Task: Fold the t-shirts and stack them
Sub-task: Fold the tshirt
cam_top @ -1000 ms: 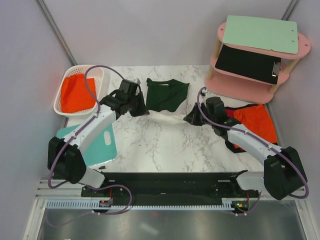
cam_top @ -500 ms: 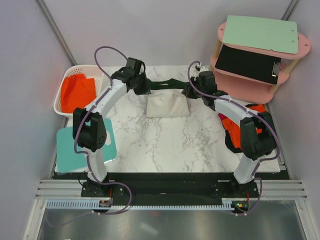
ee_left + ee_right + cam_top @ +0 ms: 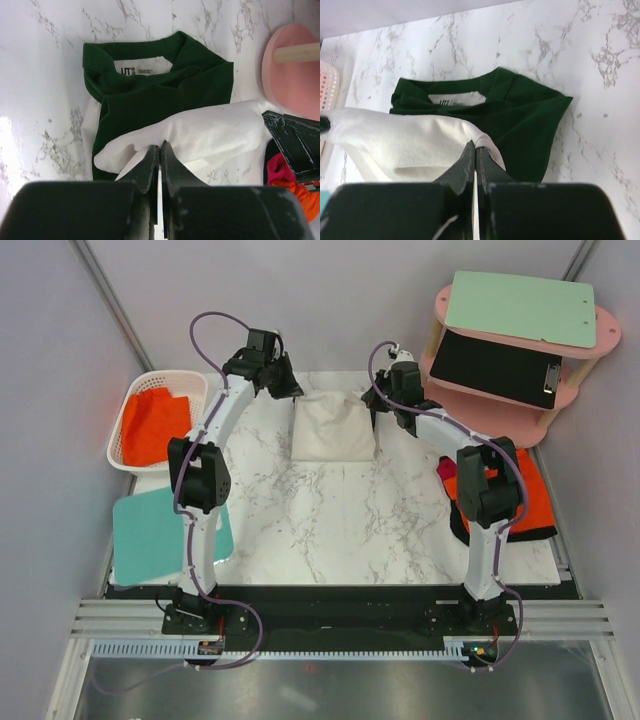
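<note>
Left wrist view: the left gripper (image 3: 159,148) has its jaws pressed together on a fold of the cream-white t-shirt (image 3: 215,130), pinching the cloth at its edge. The cream cloth is held over the dark green t-shirt (image 3: 150,95), which lies on the marble table (image 3: 45,75) with its neck label facing up.

Right wrist view shows much the same from the other side. The right gripper (image 3: 474,147) is likewise clamped on a corner of the cream cloth, which drapes across part of the green shirt.

From the top external view, both arms reach to the table's far edge, one gripper at each far corner of the cream shirt, which hides the green one almost wholly. A white basket (image 3: 150,377) holding an orange cloth (image 3: 155,425) stands at the left. A pink shelf (image 3: 470,412) stands at the right and a teal board (image 3: 160,530) lies beside the left arm. Another orange cloth (image 3: 530,495) lies by the right arm.
</note>
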{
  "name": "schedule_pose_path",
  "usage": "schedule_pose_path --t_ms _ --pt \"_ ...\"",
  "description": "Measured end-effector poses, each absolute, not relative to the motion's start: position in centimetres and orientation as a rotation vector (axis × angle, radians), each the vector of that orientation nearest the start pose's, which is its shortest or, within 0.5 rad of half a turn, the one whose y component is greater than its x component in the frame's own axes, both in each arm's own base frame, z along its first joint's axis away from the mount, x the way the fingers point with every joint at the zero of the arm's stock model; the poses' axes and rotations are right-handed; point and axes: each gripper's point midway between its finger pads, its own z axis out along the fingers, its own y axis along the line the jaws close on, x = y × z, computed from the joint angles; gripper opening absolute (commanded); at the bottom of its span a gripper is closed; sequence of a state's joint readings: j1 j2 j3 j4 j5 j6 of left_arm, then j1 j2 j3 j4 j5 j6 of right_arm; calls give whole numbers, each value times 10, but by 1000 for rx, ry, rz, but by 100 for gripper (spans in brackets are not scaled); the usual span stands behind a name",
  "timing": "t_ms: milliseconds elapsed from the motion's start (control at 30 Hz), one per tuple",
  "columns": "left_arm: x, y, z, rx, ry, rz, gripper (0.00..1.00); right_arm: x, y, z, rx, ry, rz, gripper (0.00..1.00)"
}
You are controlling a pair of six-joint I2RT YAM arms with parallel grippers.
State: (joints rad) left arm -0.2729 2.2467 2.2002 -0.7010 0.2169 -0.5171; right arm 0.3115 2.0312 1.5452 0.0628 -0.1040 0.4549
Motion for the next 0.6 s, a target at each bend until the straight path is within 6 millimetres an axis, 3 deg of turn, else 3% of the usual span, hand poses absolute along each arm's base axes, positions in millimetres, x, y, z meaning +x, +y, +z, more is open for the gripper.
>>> schedule_pose_path --t_ms 67,100,133,167,200,233,267,367,467,533,600 --pt "557 -213 172 -180 2378 -653 7 567 216 147 89 2033 581 7" --pt "562 -214 167 -181 2378 -662 29 574 216 143 95 2032 574 16" --pt "566 -213 161 -183 2383 -667 59 581 216 137 101 2034 569 34" --pt "570 -213 153 -184 2391 -673 83 587 216 128 112 2039 557 43" --pt "572 -213 144 -185 2402 -679 100 593 214 120 129 2043 543 56" --pt "574 -212 135 -189 2415 -678 100 597 212 111 142 2051 525 93" --pt "576 -211 126 -196 2430 -673 100 599 210 101 156 2060 507 98" --pt "573 -207 107 -220 2471 -653 100 596 201 85 178 2061 457 98" --pt "568 -202 106 -227 2470 -631 100 582 189 84 194 2050 414 98" --pt "556 -197 108 -236 2481 -616 100 569 182 97 198 2040 397 98" --pt "538 -193 111 -239 2495 -609 100 557 176 121 202 2008 393 98"
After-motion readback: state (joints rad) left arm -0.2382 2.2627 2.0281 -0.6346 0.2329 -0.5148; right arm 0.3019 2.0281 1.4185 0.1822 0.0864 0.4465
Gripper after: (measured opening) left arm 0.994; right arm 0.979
